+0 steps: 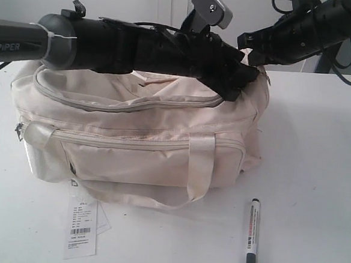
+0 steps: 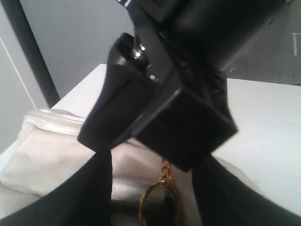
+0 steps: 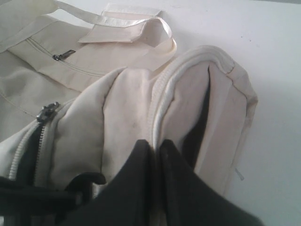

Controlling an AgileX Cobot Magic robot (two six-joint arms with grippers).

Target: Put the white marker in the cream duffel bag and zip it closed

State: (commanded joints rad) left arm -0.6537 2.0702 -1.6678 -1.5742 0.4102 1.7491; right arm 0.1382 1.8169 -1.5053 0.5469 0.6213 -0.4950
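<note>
Bright, diffuse light washes the white worktop point(image 1: 318, 153) almost featureless in the exterior view, leaving only soft grey shadows under the cream duffel bag point(image 1: 132, 152) and beside the white marker point(image 1: 252, 236). The left wrist view is dimmer, its close black shapes blurred. In the right wrist view the right end effector point(image 3: 155, 147) is out of focus and the fabric behind it is sharper.

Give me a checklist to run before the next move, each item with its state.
1. Right pincer shut on the bag end: ok.
2. Left pincer open, with the gold ring between its fingers: ok.
3. Top zip open wide enough for the marker: cannot tell.
4. Marker free on the table, apart from the bag: ok.
5. Marker inside the bag: not ok.
6. Tag away from the marker: ok.
</note>
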